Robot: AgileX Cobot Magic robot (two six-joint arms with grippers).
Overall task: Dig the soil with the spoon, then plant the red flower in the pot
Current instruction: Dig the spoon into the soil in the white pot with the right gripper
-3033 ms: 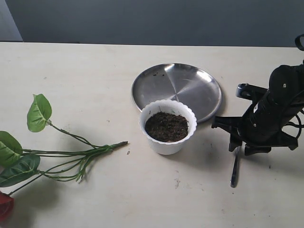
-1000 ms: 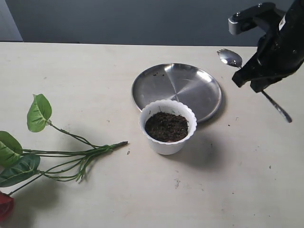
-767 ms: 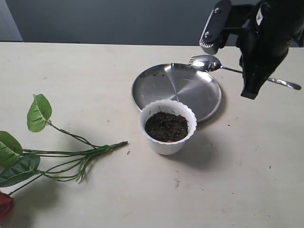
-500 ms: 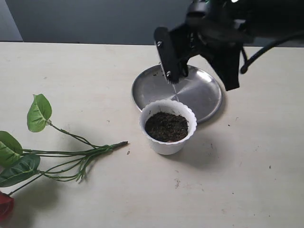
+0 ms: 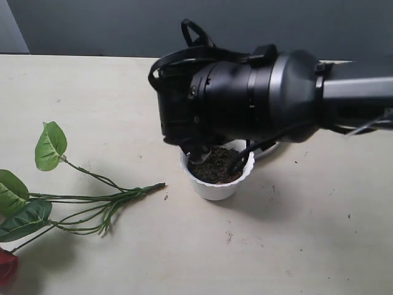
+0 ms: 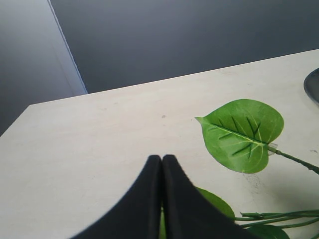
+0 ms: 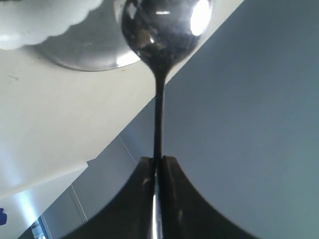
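I am on the digging step. My right gripper (image 7: 157,172) pinches the spoon (image 7: 164,30) by its handle, its bowl held high to the side of the pot (image 5: 216,187), not yet over the soil (image 5: 215,165). Next I should bring it over the soil, push in and scoop. My left gripper (image 6: 161,167), closed and empty, hangs near the red flower (image 5: 5,264), lying well left of the pot.

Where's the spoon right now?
In the right wrist view the spoon sits clamped in the right gripper, its bowl near the pot; the arm hides it in the exterior view.
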